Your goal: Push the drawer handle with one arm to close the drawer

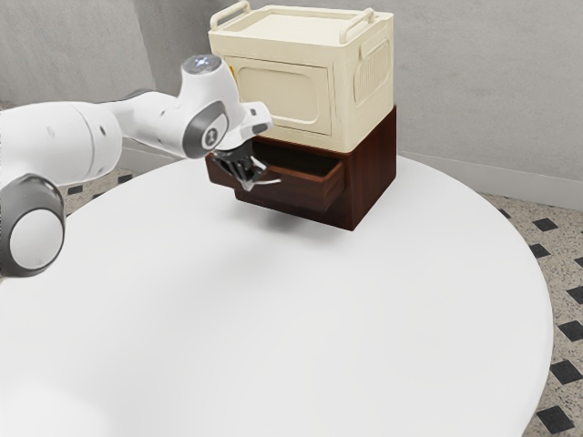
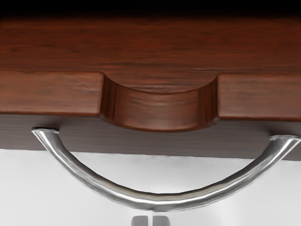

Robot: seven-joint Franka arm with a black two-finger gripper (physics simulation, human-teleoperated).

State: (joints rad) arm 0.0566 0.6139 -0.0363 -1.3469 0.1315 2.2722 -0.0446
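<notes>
My gripper (image 1: 248,182) is at the front of the dark wooden drawer (image 1: 305,189), beside the curved metal handle (image 1: 268,182). The drawer stands partly pulled out of its cabinet (image 1: 372,173), its inside visible from above. In the wrist view the silver handle (image 2: 162,202) bows out from the drawer front (image 2: 160,110), which has a rounded notch in its top edge. The fingertips of the gripper (image 2: 150,221) are together just beyond the middle of the handle's curve, a thin slit between them and nothing held. Whether they touch the handle, I cannot tell.
A cream box (image 1: 301,77) with two top rails rests on the wooden cabinet. Both stand near the far edge of the round white table (image 1: 301,319), with a grey wall (image 1: 483,91) behind.
</notes>
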